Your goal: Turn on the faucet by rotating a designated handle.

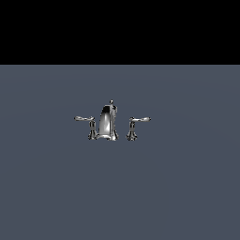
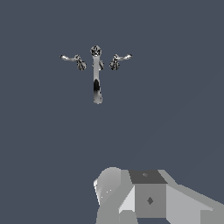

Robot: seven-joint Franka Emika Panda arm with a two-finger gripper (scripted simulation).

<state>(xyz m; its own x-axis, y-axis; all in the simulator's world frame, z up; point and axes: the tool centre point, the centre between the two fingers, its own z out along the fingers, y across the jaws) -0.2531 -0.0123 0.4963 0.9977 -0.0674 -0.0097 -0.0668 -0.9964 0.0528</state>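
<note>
While gripper point(image 2: 131, 205) state is untellable | faucet point(image 1: 108, 123) far off | handle point(image 1: 136, 123) untouched, open floor point(image 1: 187, 187) around

I see the chrome faucet point(image 1: 108, 123) standing upright on the grey counter point(image 1: 187, 187). Its handle point(image 1: 137, 123) sits on the exterior view's right of the tapered spout point(image 1: 107, 124); the mirrored lever point(image 1: 87, 123) sits on the left.

Dim flat renders, coarse pixelation, chrome glints on faucet point(image 1: 108, 123), shadows seemingly faint
</note>
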